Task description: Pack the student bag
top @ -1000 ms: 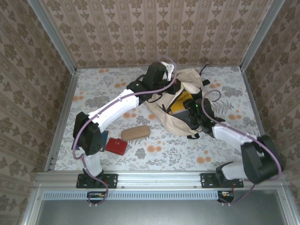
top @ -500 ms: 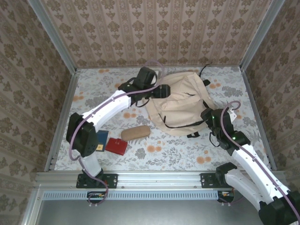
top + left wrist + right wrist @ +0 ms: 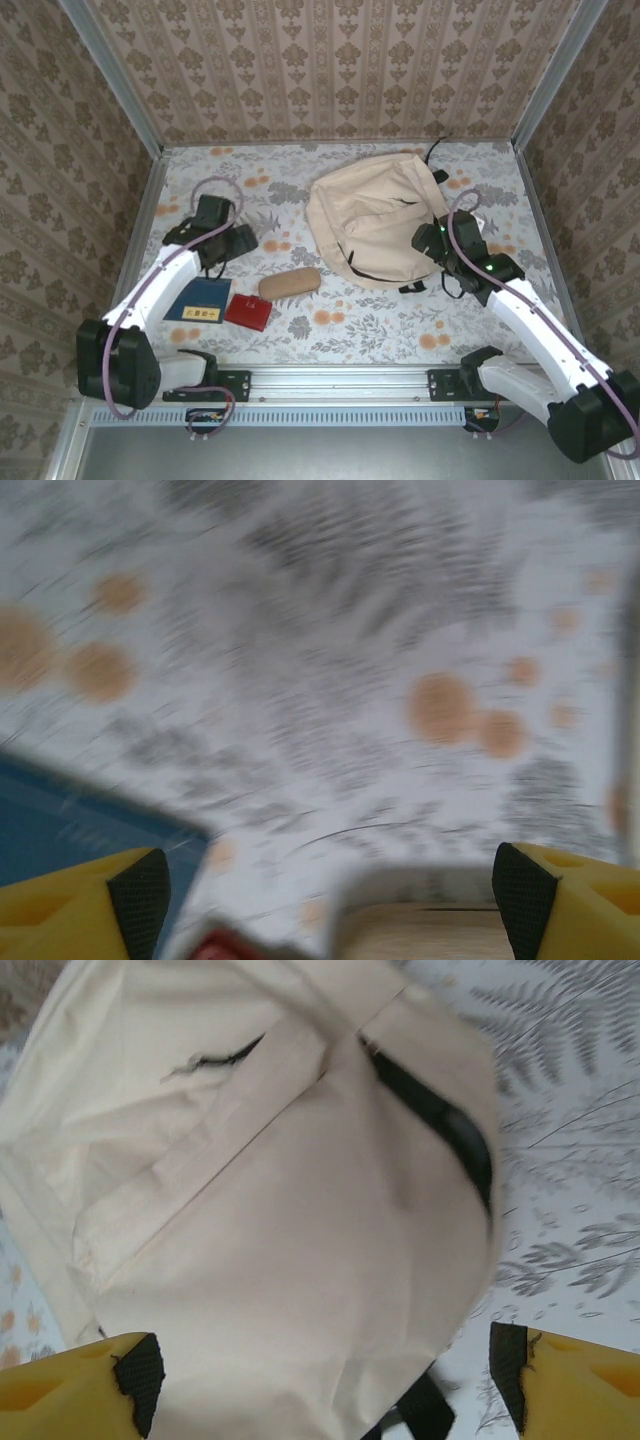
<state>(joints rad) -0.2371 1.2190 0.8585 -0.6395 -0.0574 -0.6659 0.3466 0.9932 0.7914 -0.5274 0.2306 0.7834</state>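
Right end effector (image 3: 322, 1368), agape, faces zipper (image 3: 440, 1125) on student bag (image 3: 250, 1240).

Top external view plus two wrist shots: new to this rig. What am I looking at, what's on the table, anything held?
Two robot arms are bolted at the near edge of a floral table. The overhead picture comes from a fixed camera above and behind them. The other two come from cameras on each wrist, and the yellow tips are that arm's own fingers. On the table: a beige student bag, a tan case, a red wallet-like item and a blue booklet. The left gripper and right gripper are both open, holding nothing.
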